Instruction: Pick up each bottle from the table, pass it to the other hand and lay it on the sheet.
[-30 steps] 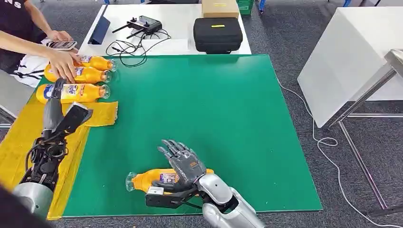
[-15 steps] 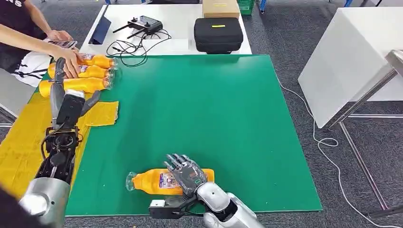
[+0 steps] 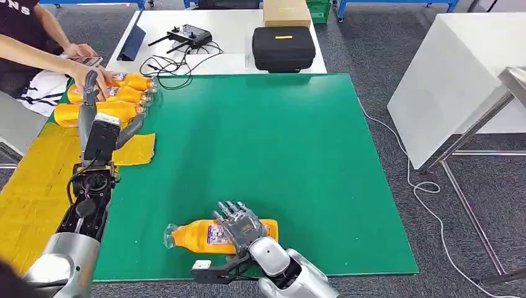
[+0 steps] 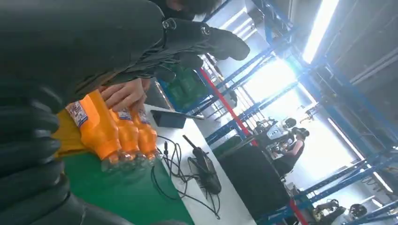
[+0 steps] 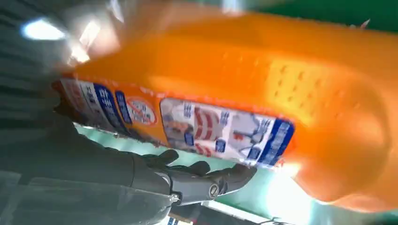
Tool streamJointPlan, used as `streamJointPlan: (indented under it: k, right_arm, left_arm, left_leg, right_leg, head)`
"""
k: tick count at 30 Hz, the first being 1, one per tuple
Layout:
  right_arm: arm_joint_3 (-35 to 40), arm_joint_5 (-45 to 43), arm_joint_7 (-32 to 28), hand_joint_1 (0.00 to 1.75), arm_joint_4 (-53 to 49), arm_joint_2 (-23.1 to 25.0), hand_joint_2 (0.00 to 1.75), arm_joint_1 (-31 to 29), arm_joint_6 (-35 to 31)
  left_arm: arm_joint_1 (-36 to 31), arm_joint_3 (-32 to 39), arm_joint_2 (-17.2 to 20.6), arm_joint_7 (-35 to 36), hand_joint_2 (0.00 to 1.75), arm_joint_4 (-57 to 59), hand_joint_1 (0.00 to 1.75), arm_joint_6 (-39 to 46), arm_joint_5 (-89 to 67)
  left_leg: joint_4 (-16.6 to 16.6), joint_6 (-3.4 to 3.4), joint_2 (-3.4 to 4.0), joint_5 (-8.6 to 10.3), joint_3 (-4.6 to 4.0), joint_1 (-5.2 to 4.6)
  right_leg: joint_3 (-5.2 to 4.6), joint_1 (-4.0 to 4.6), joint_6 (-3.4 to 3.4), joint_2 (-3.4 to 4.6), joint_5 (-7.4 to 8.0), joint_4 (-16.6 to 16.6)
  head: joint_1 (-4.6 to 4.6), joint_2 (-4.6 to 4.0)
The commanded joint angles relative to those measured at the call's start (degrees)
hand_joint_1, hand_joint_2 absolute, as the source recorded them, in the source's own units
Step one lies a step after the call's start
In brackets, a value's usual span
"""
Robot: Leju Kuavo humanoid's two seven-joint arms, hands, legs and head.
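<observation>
An orange bottle (image 3: 201,236) lies on its side on the green mat (image 3: 279,155), near the front edge. My right hand (image 3: 242,226) rests on top of it, fingers draped over its label; the thumb stands off toward the mat's edge. Up close, the bottle (image 5: 263,93) sits against the dark fingers (image 5: 187,178). My left hand (image 3: 102,127) is raised with fingers apart and holds nothing, above the edge of the yellow sheet (image 3: 37,186). Three more orange bottles (image 3: 105,96) lie side by side at the sheet's far end; they also appear in the left wrist view (image 4: 117,133).
A person's hand (image 3: 93,73) rests on the three bottles. Behind the mat, a white table carries a black case (image 3: 283,46), a controller with cables (image 3: 186,34) and a cardboard box (image 3: 286,11). Another white table (image 3: 453,74) stands to the right.
My right hand has come down from above the bottle and now lies on it. My left hand has moved farther from me, toward the three bottles. The person's hand stays on them.
</observation>
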Motion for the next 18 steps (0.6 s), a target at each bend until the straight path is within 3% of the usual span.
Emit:
streamJointPlan:
  k: [1,10,16,18]
  right_arm:
    - [-3.12,0.05,2.23,1.75,8.85,-0.76,1.75,-2.07,-1.52]
    - [-6.38,0.27,2.80,1.75,7.29,0.28,1.75,-1.81,-5.18]
    - [-20.65,-4.87,0.05,1.75,-2.02,1.90,1.75,-2.02,-23.80]
    - [-21.77,-4.93,-0.29,1.75,-3.94,1.55,1.75,-2.17,-23.19]
  left_arm:
    - [-1.45,-2.74,-2.26,1.56,1.75,0.70,0.00,-0.73,0.53]
    - [-1.13,-3.15,-2.38,2.07,1.75,0.28,0.00,-1.51,1.69]
    - [2.96,-4.12,-3.38,3.96,1.75,-6.64,0.00,-7.78,5.80]
    - [3.74,-4.71,-3.76,5.03,1.75,-8.20,0.00,-8.17,5.82]
  left_leg:
    - [-0.03,0.01,-0.16,0.08,0.01,-0.02]
    - [-0.04,-0.07,-0.19,0.40,-0.04,-0.01]
    - [-0.01,-0.06,-0.08,0.39,-0.17,-0.05]
    - [0.02,-0.06,-0.09,0.35,-0.25,-0.04]
  right_leg:
    - [0.07,-0.01,-0.02,-0.22,0.05,-0.05]
    - [0.09,0.02,-0.12,-0.29,0.32,-0.06]
    - [-0.04,-0.02,-0.12,-0.20,0.33,0.01]
    - [-0.10,-0.01,-0.10,-0.24,0.30,0.03]
  head:
    - [0.00,0.00]
    - [0.00,0.00]
    - [0.00,0.00]
    - [0.00,0.00]
